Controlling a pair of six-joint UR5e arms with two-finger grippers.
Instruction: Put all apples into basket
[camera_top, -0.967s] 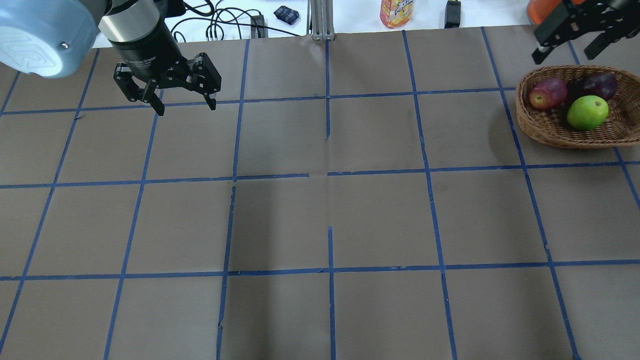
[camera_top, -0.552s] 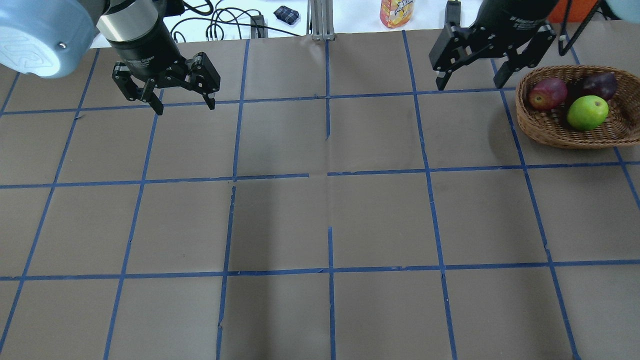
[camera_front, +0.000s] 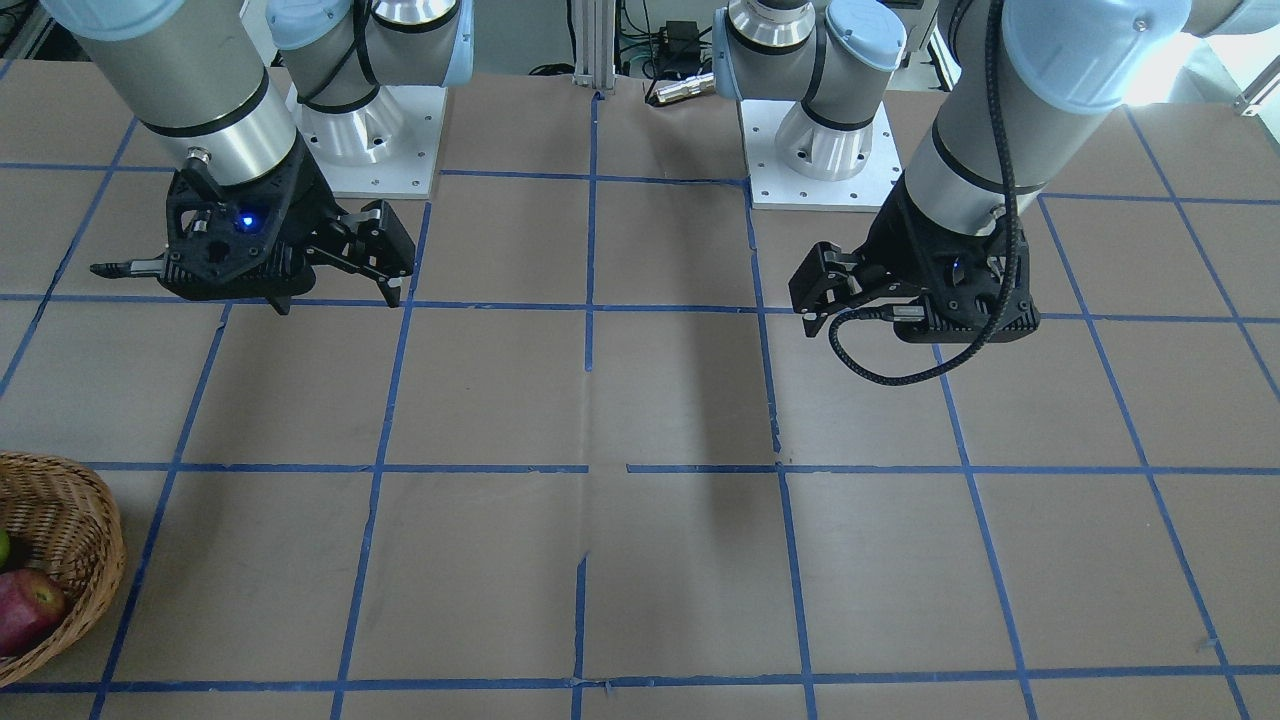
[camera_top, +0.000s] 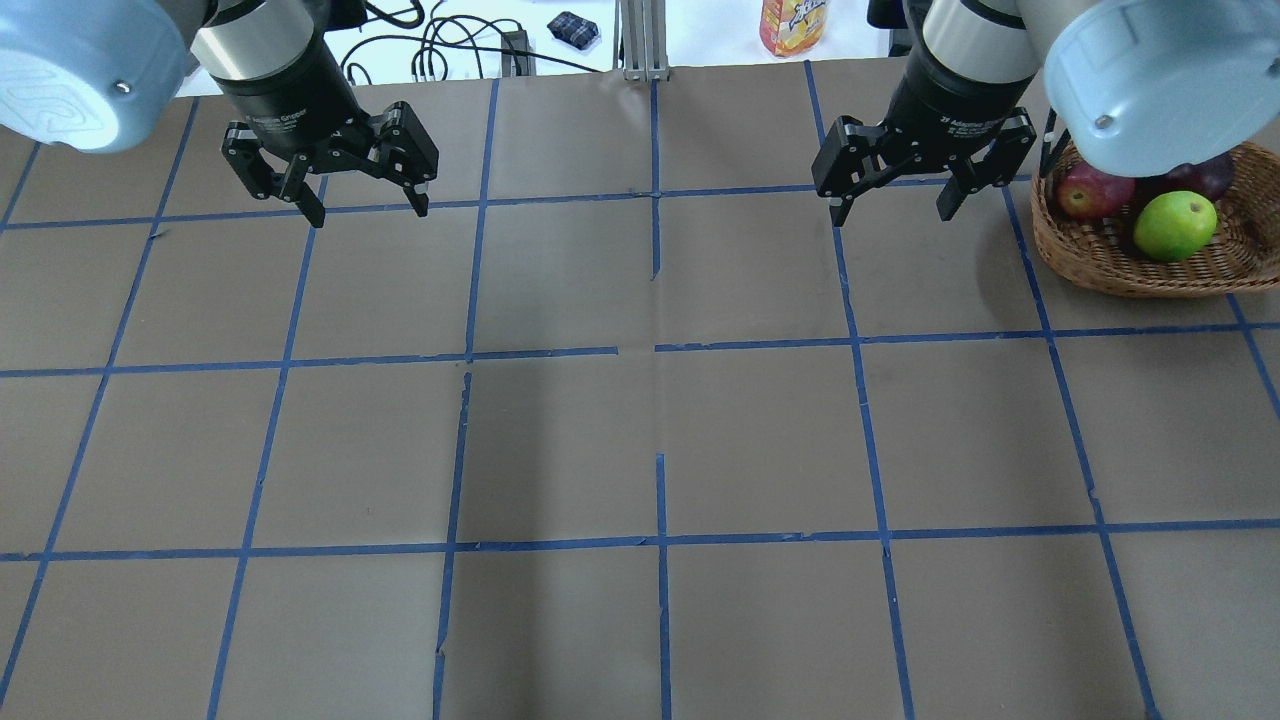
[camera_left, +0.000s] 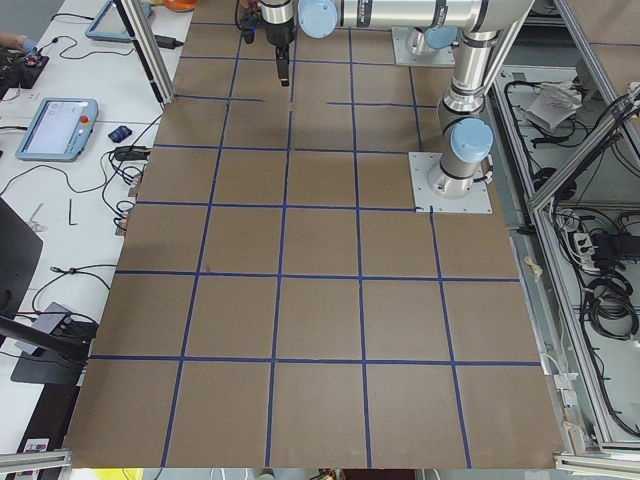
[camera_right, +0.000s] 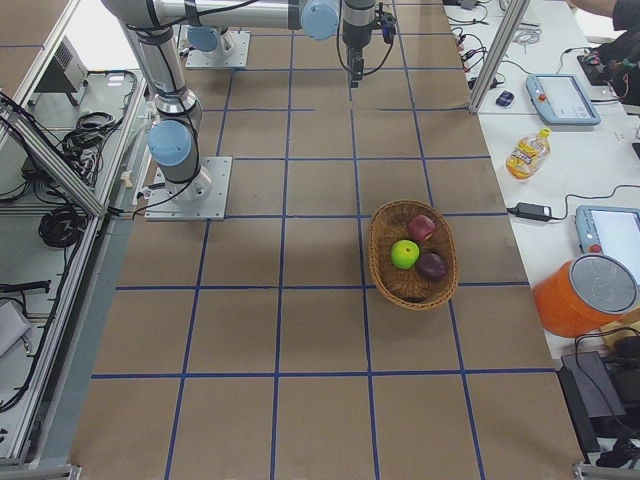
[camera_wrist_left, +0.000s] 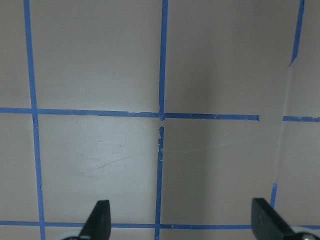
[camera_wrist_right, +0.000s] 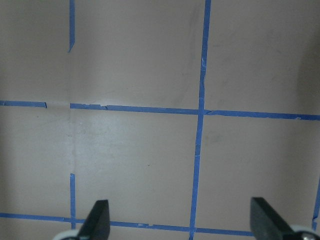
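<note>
The wicker basket (camera_top: 1120, 268) stands at the table's far right. In it lie the red apple (camera_top: 1088, 190), the maroon apple (camera_top: 1208, 172) and the lime green apple (camera_top: 1175, 225). The exterior right view shows the basket (camera_right: 386, 278) holding all three. In the front-facing view the basket (camera_front: 75, 520) is cut off at the left edge. My right gripper (camera_top: 892, 212) is open and empty above the table, just left of the basket. My left gripper (camera_top: 368, 213) is open and empty at the far left. Both wrist views show only taped table between the open fingers.
Blue tape lines (camera_top: 660, 345) grid the brown table. Beyond its far edge are an orange bottle (camera_top: 794, 25), a dark pouch (camera_top: 573, 28), cables and an aluminium post (camera_top: 640, 40). My right arm's elbow (camera_top: 1150, 80) hangs over the basket's far rim.
My right gripper has swung left from above the basket's far side to over the table left of the basket, staying open. My left gripper has barely moved.
</note>
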